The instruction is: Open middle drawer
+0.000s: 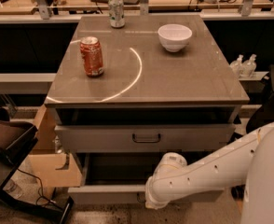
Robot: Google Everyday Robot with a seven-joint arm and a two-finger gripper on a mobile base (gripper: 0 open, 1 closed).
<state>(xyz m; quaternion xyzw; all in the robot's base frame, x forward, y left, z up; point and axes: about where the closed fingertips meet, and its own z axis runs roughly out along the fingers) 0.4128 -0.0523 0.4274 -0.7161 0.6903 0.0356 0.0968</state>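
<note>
The middle drawer (pixel 104 193) is the low grey-beige one below the tall top drawer (pixel 146 137). It stands pulled out toward me and its dark inside shows. My white arm (pixel 207 171) reaches in from the right. My gripper (pixel 143 199) is at the middle of that drawer's front, where the small dark handle is, mostly hidden under the wrist.
On the cabinet top stand a red can (pixel 92 56), a silver-green can (pixel 116 11) and a white bowl (pixel 174 36). A cardboard box (pixel 51 164) and a dark chair (pixel 6 139) are at the left. Two small bottles (pixel 243 65) are at the right.
</note>
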